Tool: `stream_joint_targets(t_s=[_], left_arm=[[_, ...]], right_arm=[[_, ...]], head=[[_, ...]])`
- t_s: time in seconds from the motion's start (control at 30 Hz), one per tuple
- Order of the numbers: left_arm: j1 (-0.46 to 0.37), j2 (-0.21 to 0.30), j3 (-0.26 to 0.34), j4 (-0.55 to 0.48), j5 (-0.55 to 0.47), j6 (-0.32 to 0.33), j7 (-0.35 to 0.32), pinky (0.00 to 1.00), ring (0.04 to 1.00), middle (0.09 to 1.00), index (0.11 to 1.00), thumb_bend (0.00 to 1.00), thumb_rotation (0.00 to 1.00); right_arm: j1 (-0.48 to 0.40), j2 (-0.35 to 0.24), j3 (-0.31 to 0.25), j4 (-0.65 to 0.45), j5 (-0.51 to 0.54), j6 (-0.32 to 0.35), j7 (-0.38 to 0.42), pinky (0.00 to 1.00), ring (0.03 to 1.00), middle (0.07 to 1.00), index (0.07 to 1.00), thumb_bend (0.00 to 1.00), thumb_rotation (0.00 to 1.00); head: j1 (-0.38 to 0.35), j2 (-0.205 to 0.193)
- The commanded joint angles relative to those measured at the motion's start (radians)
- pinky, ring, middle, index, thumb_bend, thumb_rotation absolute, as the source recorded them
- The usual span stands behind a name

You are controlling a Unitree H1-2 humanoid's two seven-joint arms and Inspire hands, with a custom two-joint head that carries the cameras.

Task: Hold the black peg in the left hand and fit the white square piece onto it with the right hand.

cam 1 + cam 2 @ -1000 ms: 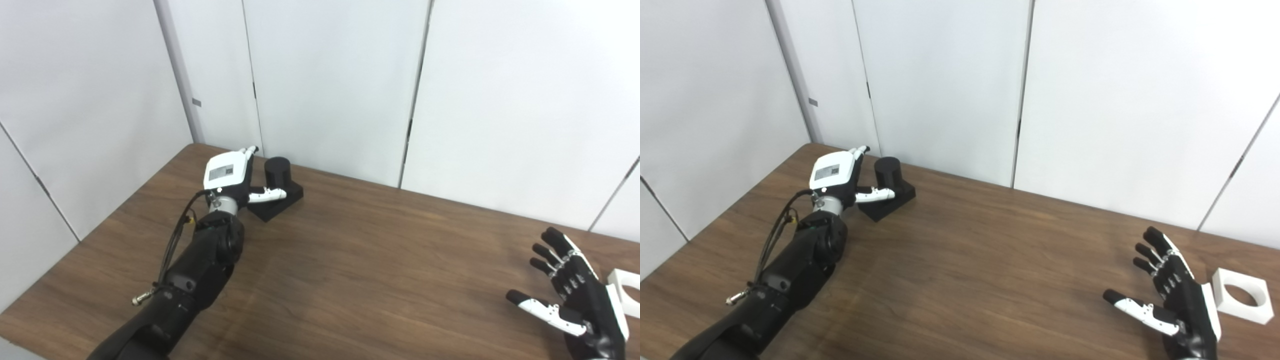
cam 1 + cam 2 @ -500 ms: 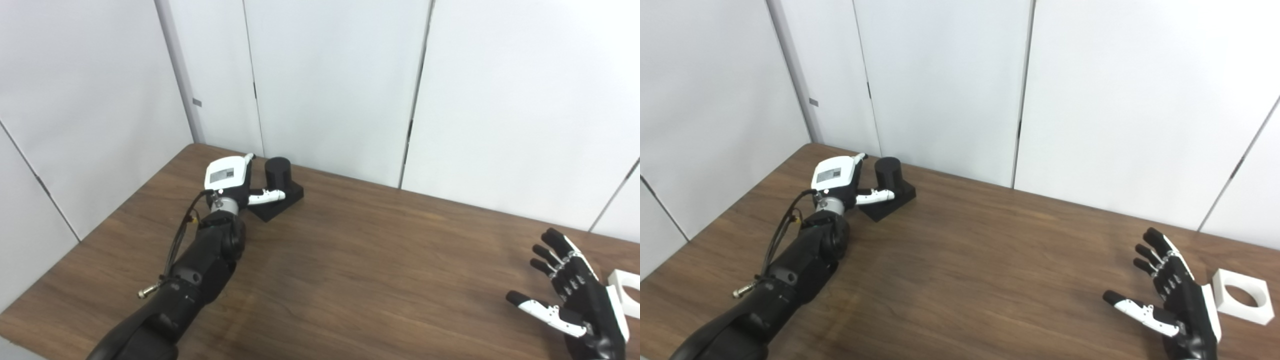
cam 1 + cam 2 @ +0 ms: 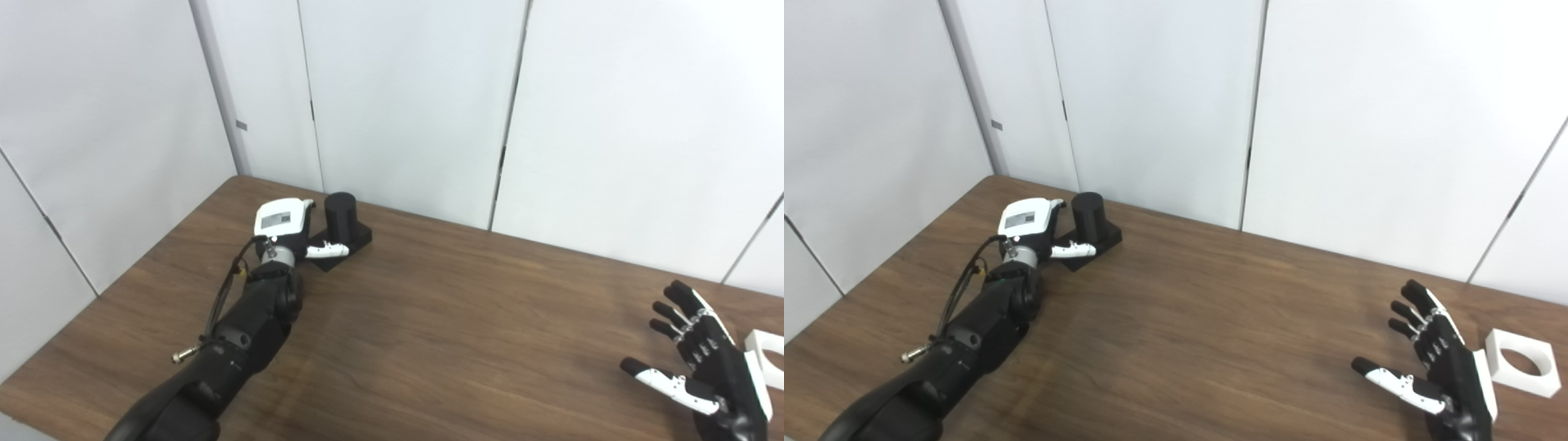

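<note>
Peg far left; square piece far right.

We find no legible text: the label on the back of the left hand is too small to read.

Black arms, white-backed left hand
</note>
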Motion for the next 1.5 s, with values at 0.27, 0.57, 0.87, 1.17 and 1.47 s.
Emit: stream_joint_targets(t_s=[0.27, 0.57, 0.87, 1.17, 1.47], left_arm=[[-0.052, 0.052, -0.031, -0.028, 0.022, 0.017, -0.02, 0.83, 0.933, 0.9, 0.755, 0.97, 0.75], [-0.051, 0.058, -0.05, -0.023, 0.024, 0.036, -0.032, 0.81, 0.924, 0.901, 0.745, 0.97, 0.73], [-0.061, 0.057, -0.056, 0.029, 0.023, 0.028, -0.001, 0.81, 0.919, 0.898, 0.743, 0.94, 0.69], [-0.065, 0.061, -0.064, 0.06, 0.015, 0.028, -0.011, 0.81, 0.926, 0.897, 0.758, 0.95, 0.68], [-0.069, 0.07, -0.093, 0.068, 0.014, 0.03, -0.073, 0.84, 0.937, 0.9, 0.76, 0.94, 0.61]], right_arm=[[-0.01, 0.006, -0.005, -0.016, 0.014, -0.013, -0.005, 0.79, 0.833, 0.88, 0.866, 0.55, 0.13], [-0.007, 0.002, -0.006, -0.024, 0.011, -0.016, -0.005, 0.75, 0.833, 0.883, 0.862, 0.52, 0.18], [-0.001, -0.009, -0.008, -0.03, 0.019, -0.018, 0.003, 0.74, 0.828, 0.881, 0.867, 0.51, 0.18], [0.004, -0.014, -0.006, -0.04, 0.007, -0.015, 0.002, 0.76, 0.831, 0.882, 0.869, 0.51, 0.18], [0.005, -0.015, -0.006, -0.04, 0.009, -0.017, 0.005, 0.75, 0.831, 0.886, 0.867, 0.51, 0.19]], head=[[-0.003, 0.003], [-0.007, 0.009], [-0.011, 0.011], [-0.011, 0.018], [-0.012, 0.026]])
